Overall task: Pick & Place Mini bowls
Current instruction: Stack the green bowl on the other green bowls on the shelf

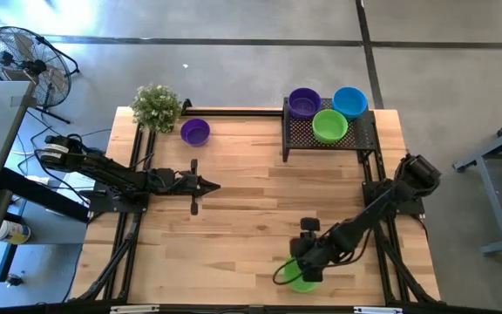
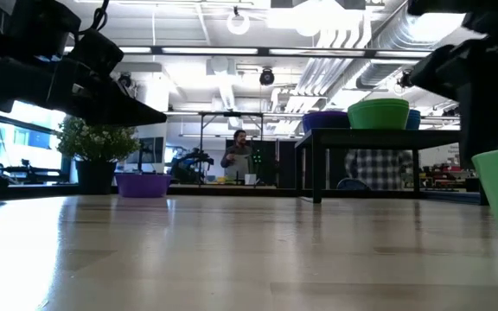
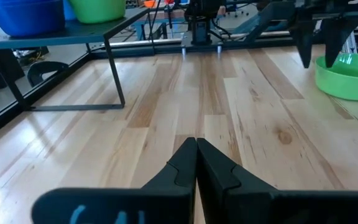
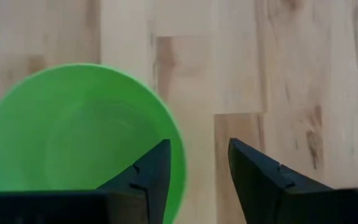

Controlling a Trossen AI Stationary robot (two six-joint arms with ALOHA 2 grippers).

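A green mini bowl (image 4: 73,137) sits upright on the wood near the table's front edge, right of the middle (image 1: 301,282). My right gripper (image 4: 197,167) hangs open over it, pointing steeply down. One finger is over the bowl's inside and the other outside its rim. A purple bowl (image 1: 195,132) stands on the table at the far left. Purple (image 1: 304,102), blue (image 1: 349,101) and green (image 1: 329,126) bowls rest on the black mesh tray (image 1: 364,131). My left gripper (image 1: 214,185) waits shut, level above the table's left middle. My right gripper straddles the green bowl's rim (image 4: 180,149) from above, slanting down from the table's right. The rim lies in the gap between the fingers (image 4: 149,171). Whether a finger touches the bowl, I cannot tell. The bowl stands on the table.
A potted plant (image 1: 156,106) stands at the far left corner beside the purple bowl. The mesh tray stands raised on legs (image 3: 114,68) at the far right. Bare wood lies between the two arms. A person (image 2: 239,155) stands in the room far beyond the table.
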